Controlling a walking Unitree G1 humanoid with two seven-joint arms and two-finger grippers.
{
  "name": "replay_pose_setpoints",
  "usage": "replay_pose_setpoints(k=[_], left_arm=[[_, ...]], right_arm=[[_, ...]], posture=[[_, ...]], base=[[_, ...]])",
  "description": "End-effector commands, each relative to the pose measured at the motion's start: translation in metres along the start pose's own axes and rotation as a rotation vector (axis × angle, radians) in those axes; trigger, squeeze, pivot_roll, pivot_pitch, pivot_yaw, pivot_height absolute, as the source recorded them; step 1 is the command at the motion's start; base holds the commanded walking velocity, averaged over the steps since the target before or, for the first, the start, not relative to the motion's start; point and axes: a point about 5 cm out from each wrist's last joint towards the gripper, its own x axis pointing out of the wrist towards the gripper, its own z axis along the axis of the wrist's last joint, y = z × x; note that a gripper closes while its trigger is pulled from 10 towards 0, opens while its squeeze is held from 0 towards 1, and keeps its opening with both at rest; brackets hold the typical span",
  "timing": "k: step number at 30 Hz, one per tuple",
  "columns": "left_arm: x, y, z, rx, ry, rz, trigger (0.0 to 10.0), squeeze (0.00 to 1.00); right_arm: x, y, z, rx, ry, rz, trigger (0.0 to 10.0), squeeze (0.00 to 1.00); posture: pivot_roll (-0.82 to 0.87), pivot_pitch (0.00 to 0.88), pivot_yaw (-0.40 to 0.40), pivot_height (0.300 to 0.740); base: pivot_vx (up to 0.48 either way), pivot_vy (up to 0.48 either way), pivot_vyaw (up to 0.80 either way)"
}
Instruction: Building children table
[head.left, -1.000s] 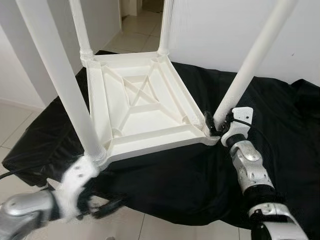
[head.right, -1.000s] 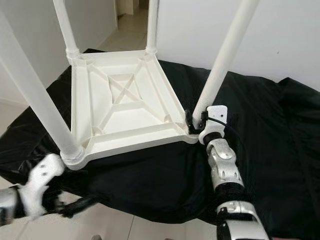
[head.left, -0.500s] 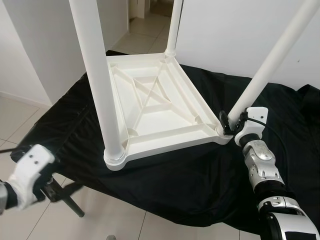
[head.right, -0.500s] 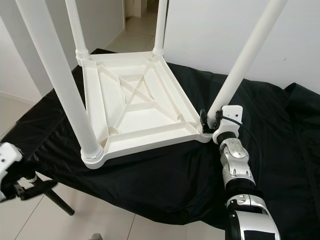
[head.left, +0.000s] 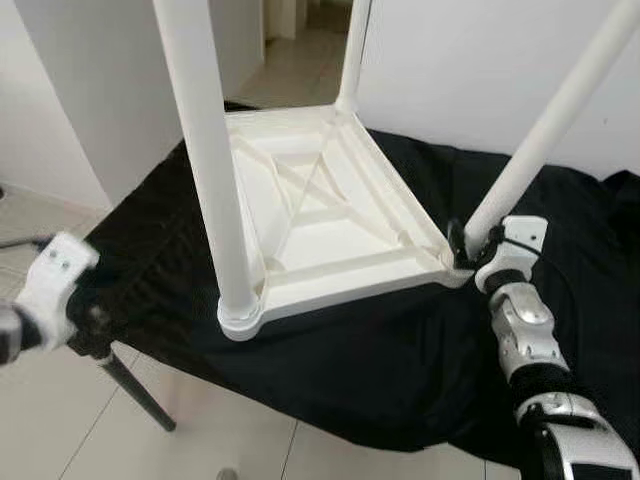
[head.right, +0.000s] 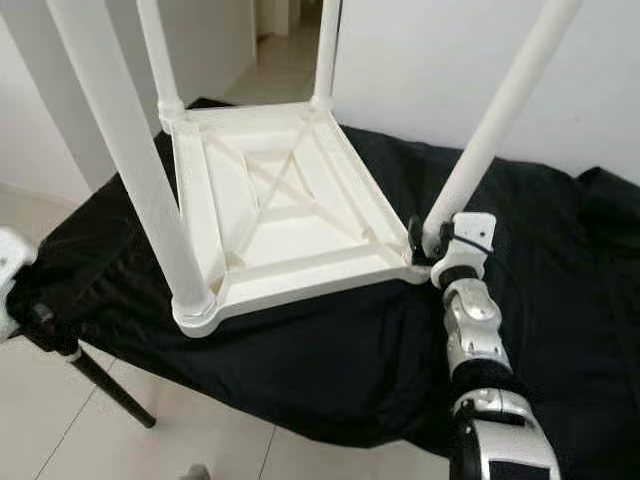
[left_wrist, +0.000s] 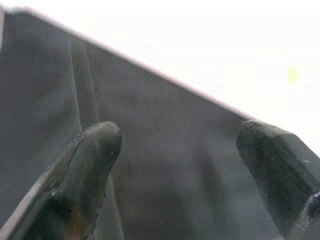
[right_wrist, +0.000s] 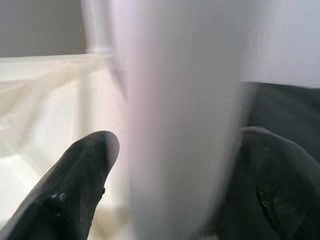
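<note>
Upside down on the black cloth (head.left: 380, 370): the white plastic children's table (head.right: 290, 215), ribbed underside up, all four legs standing in their corner sockets. Pulled off the near left leg (head.left: 205, 160) over the last second and now hanging over the cloth's left edge: the left gripper (left_wrist: 180, 165), fingers spread wide with nothing between them, close to a black tripod leg (head.right: 100, 385) under the draped stand. Unchanged in that time: the right gripper (head.left: 465, 248) at the foot of the near right leg (head.right: 500, 110), one finger (right_wrist: 82, 172) on each side of the white tube just above its socket; straddling it, though from the blurred wrist view cannot tell whether actually pressing on it. Judged from this, left leg seated and released, right leg the one in hand, so assembly close to finished. Near left corner of the table sitting close to the cloth's front edge, little margin there; open floor to the left for the free arm; wall (head.right: 420, 60) just behind the table, tight for swinging the tall legs.
</note>
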Motion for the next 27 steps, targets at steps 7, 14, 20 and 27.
replay_pose_setpoints(k=[7,14,20,27], left_arm=[[0.028,0.005,0.021,0.011,-0.147,0.078,10.0,0.0],[0.045,-0.006,0.031,-0.003,-0.244,0.012,10.0,0.0],[0.063,-0.025,0.043,-0.004,-0.36,-0.064,10.0,0.0],[0.071,-0.042,0.057,-0.006,-0.437,-0.137,10.0,0.0]], right_arm=[[-0.016,0.02,-0.008,0.025,-0.014,0.052,10.0,0.0],[-0.039,0.031,-0.017,0.037,-0.011,0.019,10.0,0.0],[-0.068,0.05,-0.023,0.068,0.011,-0.004,10.0,0.0],[-0.08,0.055,-0.027,0.08,0.04,0.002,10.0,0.0]], posture=[[0.01,0.0,-0.012,0.74],[0.0,0.0,-0.019,0.74],[-0.01,0.0,-0.025,0.74],[-0.02,0.0,-0.03,0.74]], base=[[0.0,0.0,0.0],[0.0,0.0,0.0],[0.0,0.0,0.0],[0.0,0.0,0.0]])
